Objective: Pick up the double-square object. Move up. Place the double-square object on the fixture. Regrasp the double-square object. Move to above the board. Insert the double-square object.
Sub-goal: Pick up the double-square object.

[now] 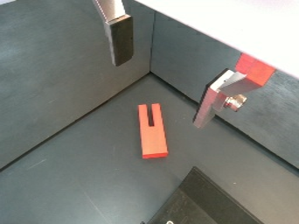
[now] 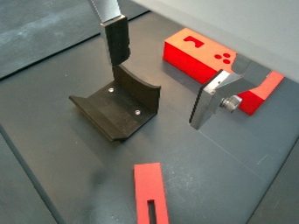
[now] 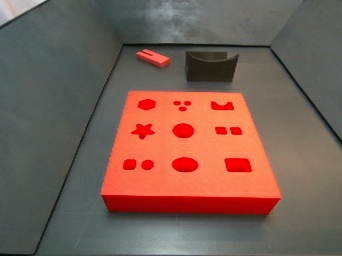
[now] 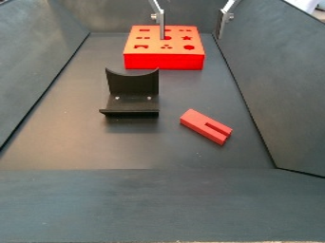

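Note:
The double-square object [image 1: 153,131] is a small red oblong block with a slot at one end, lying flat on the dark floor [image 4: 204,126] [image 3: 154,57]. My gripper [image 1: 163,74] hangs open well above it, with nothing between its fingers [image 2: 114,39]. In a side view the gripper [image 4: 192,11] shows only as two fingertips at the top edge, over the far end of the bin. The dark fixture [image 2: 117,109] [image 4: 131,93] stands beside the block, apart from it. Further off lies the board [image 3: 201,148] [image 4: 162,63], a large red slab with cut-out holes.
Grey bin walls [image 4: 45,66] slope up on all sides, and a corner of them [image 1: 146,74] lies close beyond the block. The bare metal behind one finger on the gripper mirrors the red board.

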Motion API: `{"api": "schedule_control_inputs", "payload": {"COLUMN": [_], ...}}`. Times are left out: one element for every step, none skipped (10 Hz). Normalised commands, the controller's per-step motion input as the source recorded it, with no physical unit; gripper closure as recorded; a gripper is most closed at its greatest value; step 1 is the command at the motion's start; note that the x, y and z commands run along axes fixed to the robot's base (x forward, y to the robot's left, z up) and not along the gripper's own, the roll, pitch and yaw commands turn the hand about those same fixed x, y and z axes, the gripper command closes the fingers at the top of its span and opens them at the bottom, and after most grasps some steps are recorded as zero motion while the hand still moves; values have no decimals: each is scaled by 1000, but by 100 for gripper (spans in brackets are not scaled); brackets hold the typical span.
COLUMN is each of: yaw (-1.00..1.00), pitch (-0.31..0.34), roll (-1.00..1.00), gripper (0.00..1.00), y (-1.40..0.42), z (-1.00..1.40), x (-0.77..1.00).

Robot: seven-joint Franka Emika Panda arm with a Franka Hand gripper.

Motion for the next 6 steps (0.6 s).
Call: {"api": "schedule_control_inputs", "payload": {"yaw": [54,551,974,986,983,969], "pitch": [-130,-127,-106,-106,-103,-113], "roll": [-27,-63,-74,-76,-59,-4], "gripper": [0,0,0,0,0,0], "y": [0,0,126,126,166,223], "z": [-546,-749,-757,-760,-797,-863], "x": [-294,-23,-37,-37,-34,-49]}}
